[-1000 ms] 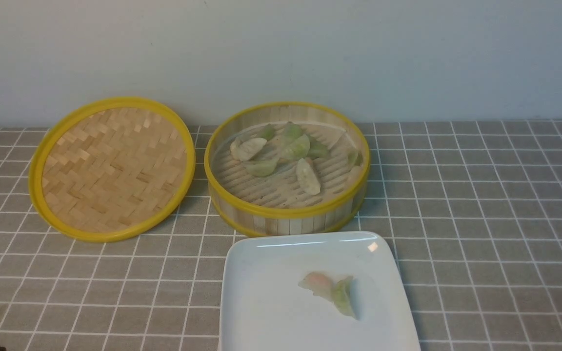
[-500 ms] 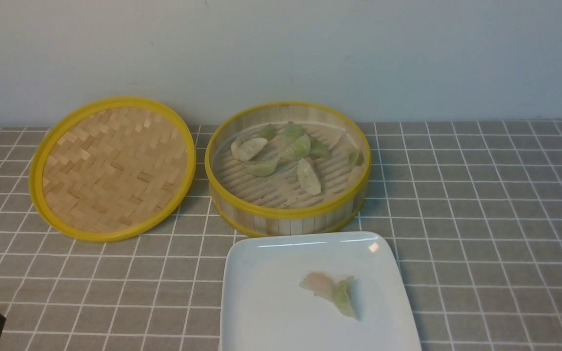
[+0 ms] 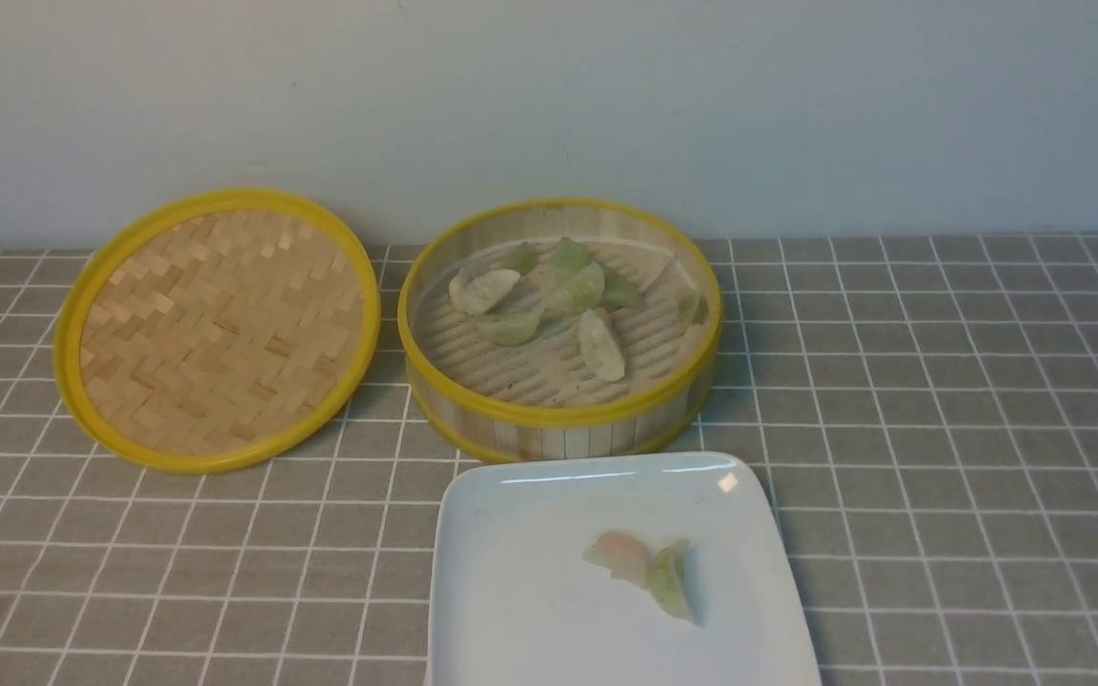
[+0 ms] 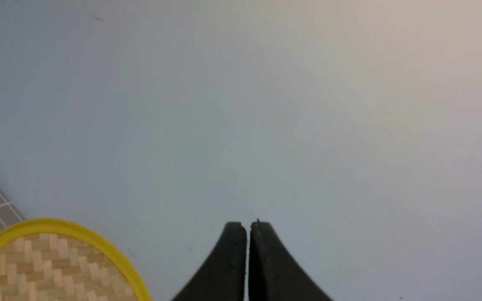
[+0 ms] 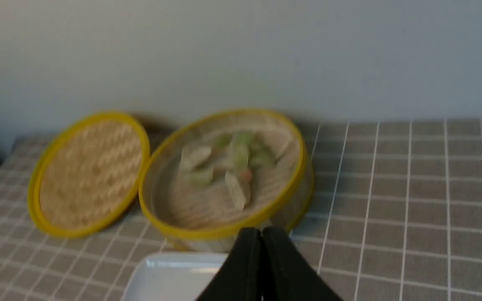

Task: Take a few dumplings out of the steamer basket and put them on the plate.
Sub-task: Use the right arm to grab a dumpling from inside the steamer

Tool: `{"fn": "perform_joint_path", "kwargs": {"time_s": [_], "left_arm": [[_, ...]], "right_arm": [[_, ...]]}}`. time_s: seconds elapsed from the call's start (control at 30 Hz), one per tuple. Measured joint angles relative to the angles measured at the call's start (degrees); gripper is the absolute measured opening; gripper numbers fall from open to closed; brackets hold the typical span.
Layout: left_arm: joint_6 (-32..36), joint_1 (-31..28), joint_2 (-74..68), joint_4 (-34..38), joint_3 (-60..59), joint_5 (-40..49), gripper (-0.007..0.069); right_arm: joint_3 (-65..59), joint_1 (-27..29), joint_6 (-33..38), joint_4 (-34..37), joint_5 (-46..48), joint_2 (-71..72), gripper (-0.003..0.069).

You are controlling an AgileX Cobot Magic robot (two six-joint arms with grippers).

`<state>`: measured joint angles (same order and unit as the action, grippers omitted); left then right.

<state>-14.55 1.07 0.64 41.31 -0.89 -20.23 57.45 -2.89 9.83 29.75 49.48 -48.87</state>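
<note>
The round bamboo steamer basket (image 3: 559,424) stands at the back middle of the table with several pale and green dumplings (image 3: 601,345) on its slatted floor. In front of it lies the white plate (image 3: 511,591), holding a pinkish dumpling (image 3: 618,554) and a green one (image 3: 671,581) side by side. Neither gripper shows in the front view. In the left wrist view my left gripper (image 4: 248,225) is shut and empty, facing the wall. In the right wrist view my right gripper (image 5: 261,230) is shut and empty, on the near side of the steamer basket (image 5: 224,228) and above the plate (image 5: 170,278).
The flat woven bamboo lid (image 3: 215,329) with a yellow rim lies left of the steamer, leaning toward the wall; its edge (image 4: 57,225) shows in the left wrist view. A grey checked cloth (image 3: 940,429) covers the table. A pale wall (image 3: 549,95) closes the back.
A dark shape that showed at the lower left corner of the front view half a second ago is gone from view. Steamer, lid, plate and dumplings have not moved.
</note>
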Motion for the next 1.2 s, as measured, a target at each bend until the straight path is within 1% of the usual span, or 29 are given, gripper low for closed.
{"fn": "perform_joint_path", "kwargs": {"time_s": [0.03, 0.13, 0.17, 0.2, 0.23, 0.27, 0.33, 0.4, 0.43, 0.47, 0.53, 0.57, 0.6, 0.63, 0.67, 0.7, 0.83, 0.87, 0.9, 0.93, 0.97, 1.03, 1.07, 1.1, 1.17, 1.2], "left_arm": [[0.3, 0.0, 0.0, -0.8, 0.8, 1.1, -0.0005], [2.6, 0.0, -1.4, -7.9, 7.1, 10.1, -0.0005], [3.2, 0.0, -3.0, -10.3, 9.9, 13.8, -0.0005], [3.5, 0.0, -3.8, -11.7, 11.1, 15.3, -0.0005], [4.6, 0.0, -7.3, -14.9, 16.4, 22.2, -0.0005], [5.0, 0.0, -8.4, -15.8, 17.8, 24.2, -0.0005], [7.1, 0.0, -17.5, -20.4, 28.0, 38.3, -0.0005], [8.7, 0.0, -25.1, -22.3, 34.7, 48.6, -0.0005], [9.1, 0.0, -26.8, -22.8, 36.4, 51.3, -0.0005], [11.3, 0.0, -33.6, -23.9, 43.4, 63.4, -0.0005], [13.4, 0.0, -41.4, -24.6, 49.1, 74.1, -0.0005], [13.8, 0.0, -42.2, -24.8, 50.1, 76.1, -0.0005], [15.1, 0.0, -47.8, -25.3, 53.4, 83.1, -0.0005], [15.5, 0.0, -49.7, -25.5, 54.7, 86.1, -0.0005], [15.6, 0.0, -50.1, -25.5, 54.9, 86.5, -0.0005], [16.1, 0.0, -52.2, -25.6, 55.6, 88.8, -0.0005], [16.5, 0.0, -52.4, -26.8, 55.9, 90.9, -0.0005], [16.6, 0.0, -51.7, -27.7, 55.9, 91.1, -0.0005], [16.6, 0.0, -51.2, -28.2, 56.0, 91.2, -0.0005], [16.6, 0.0, -50.2, -29.4, 56.0, 91.4, -0.0005], [16.6, 0.0, -50.0, -29.8, 56.0, 91.4, -0.0005], [16.6, 0.0, -47.6, -31.4, 56.0, 91.8, -0.0005], [16.6, 0.0, -46.5, -31.8, 56.0, 91.9, -0.0005], [16.6, 0.0, -45.5, -32.2, 56.0, 91.9, -0.0005], [16.5, 0.0, -43.8, -32.6, 56.0, 92.0, -0.0005], [16.5, 0.0, -43.7, -32.6, 56.0, 92.0, -0.0005]], "right_arm": [[3.9, 0.0, 0.6, 0.1, 2.8, -4.9, -0.0015], [15.9, -0.9, 1.1, 0.0, 9.9, -19.4, -0.0013], [19.5, -1.9, 1.1, -0.4, 11.7, -23.6, -0.0012], [20.9, -2.4, 1.0, -0.6, 12.3, -25.2, -0.0012], [26.5, -5.0, 0.3, -2.1, 14.7, -31.6, -0.0011], [27.9, -5.7, 0.0, -2.5, 15.3, -33.2, -0.0011], [37.9, -10.2, -2.4, -6.4, 19.7, -43.5, -0.0011], [45.8, -12.7, -4.5, -9.4, 21.5, -51.0, -0.0011], [46.7, -13.2, -4.7, -9.7, 21.6, -51.9, -0.0009], [54.6, -15.6, -6.6, -12.5, 21.9, -59.7, -0.0007], [61.7, -17.8, -7.9, -14.7, 21.9, -65.3, -0.0006], [62.4, -18.1, -8.1, -14.9, 21.9, -66.7, -0.0005], [68.6, -20.0, -9.0, -16.3, 21.9, -71.7, -0.0001], [71.6, -20.9, -9.8, -16.8, 21.9, -74.7, 0.0003], [72.2, -20.9, -9.8, -16.9, 21.9, -75.2, 0.0005], [75.9, -21.9, -10.9, -17.3, 21.9, -78.9, 0.0016], [81.6, -22.8, -11.7, -17.4, 22.1, -86.5, 0.009], [82.2, -22.8, -11.9, -17.6, 22.1, -88.4, 0.0133], [82.3, -22.8, -11.9, -17.8, 22.2, -89.4, 0.0155], [82.4, -22.8, -12.0, -18.0, 22.2, -90.4, 0.0193], [82.4, -22.8, -12.0, -18.0, 22.2, -90.6, 0.021], [82.4, -22.8, -12.1, -18.2, 22.3, -92.9, 0.0321], [82.4, -22.8, -12.1, -18.5, 22.3, -93.4, 0.0347], [82.4, -22.8, -12.1, -19.1, 22.3, -94.0, 0.0402], [82.4, -22.8, -12.3, -20.0, 22.3, -94.8, 0.0457], [82.4, -22.8, -12.3, -20.1, 22.3, -94.8, 0.0469]]}}
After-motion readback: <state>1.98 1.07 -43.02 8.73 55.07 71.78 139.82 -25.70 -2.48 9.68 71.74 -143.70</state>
